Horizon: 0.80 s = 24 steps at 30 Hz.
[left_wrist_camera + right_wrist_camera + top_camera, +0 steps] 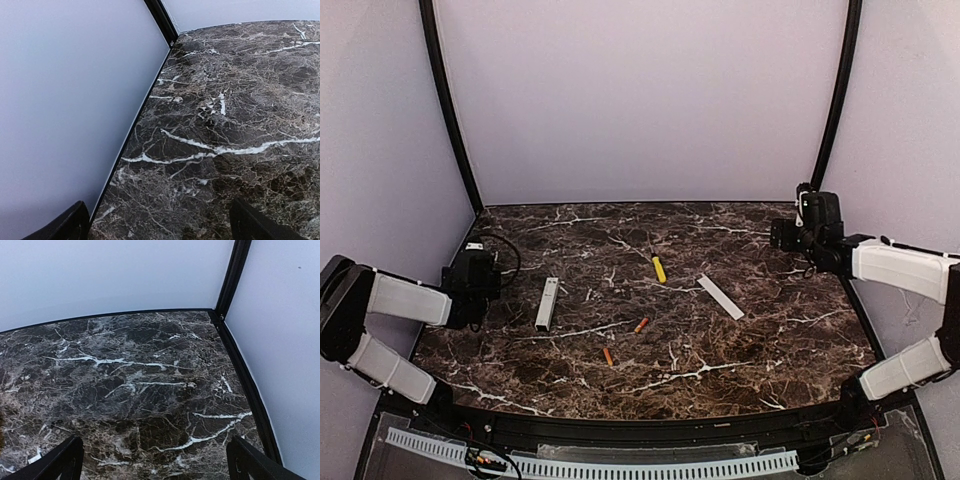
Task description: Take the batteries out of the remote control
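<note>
Batteries [640, 325] out, loose on table [750, 250] right of remote [547, 304]; unload looks done. My left claw [160, 227], right claw [155, 460] wide, empty, still moving near edges, clear of parts.

Five small things are lying flat in the middle band of the table [740, 370]: the remote control [547, 304] at left, the batteries [641, 325] at centre front, a yellow stick [659, 269] behind them and a white strip [720, 296] to the right. None are touching; bare marble is showing between each.

The left gripper [160, 231] is moving near the left edge beside the walls [640, 100], jaws spread, only marble showing between its fingers. The remote control is lying near it, toward centre.

The right gripper [155, 465] is moving near the back right corner, jaws spread over bare marble, well apart from the white strip.

The walls and the black posts [450, 110] are closing in the left, back and right sides.
</note>
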Motion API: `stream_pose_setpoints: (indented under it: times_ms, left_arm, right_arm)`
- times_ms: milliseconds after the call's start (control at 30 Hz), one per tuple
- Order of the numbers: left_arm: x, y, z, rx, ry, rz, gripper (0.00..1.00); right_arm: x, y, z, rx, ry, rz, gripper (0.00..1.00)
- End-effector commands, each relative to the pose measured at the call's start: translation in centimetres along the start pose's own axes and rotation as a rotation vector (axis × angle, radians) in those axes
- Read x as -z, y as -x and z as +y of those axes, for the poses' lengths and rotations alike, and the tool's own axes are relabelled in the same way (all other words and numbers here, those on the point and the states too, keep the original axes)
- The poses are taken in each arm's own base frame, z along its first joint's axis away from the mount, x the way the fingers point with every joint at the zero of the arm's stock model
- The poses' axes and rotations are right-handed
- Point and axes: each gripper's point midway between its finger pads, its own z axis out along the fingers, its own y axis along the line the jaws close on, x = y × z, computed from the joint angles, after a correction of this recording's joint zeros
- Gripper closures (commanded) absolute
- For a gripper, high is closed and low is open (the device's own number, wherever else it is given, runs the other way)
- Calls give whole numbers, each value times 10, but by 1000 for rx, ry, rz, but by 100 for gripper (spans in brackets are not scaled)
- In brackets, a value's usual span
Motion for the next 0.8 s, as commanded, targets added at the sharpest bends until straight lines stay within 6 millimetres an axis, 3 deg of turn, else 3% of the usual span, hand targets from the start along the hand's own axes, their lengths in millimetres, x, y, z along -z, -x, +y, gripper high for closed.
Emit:
stream_pose_setpoints:
  times_ms: [0, 100, 367, 467, 767]
  left_arm:
    - [-5, 22, -8, 16, -67, -144, 1]
    - [-8, 29, -9, 50, -120, -193, 1]
    - [-22, 35, -19, 152, -257, -286, 1]
    - [-24, 24, -19, 181, -299, -283, 1]
    - [-24, 24, -22, 173, -321, -291, 2]
  right_arm:
    - [7, -11, -25, 14, -66, -52, 1]
    - [9, -31, -40, 20, -97, -58, 1]
    - [11, -49, -71, -2, -154, -118, 1]
    - [11, -54, -76, 25, -143, -154, 1]
    - [21, -58, -70, 81, 4, -322, 1]
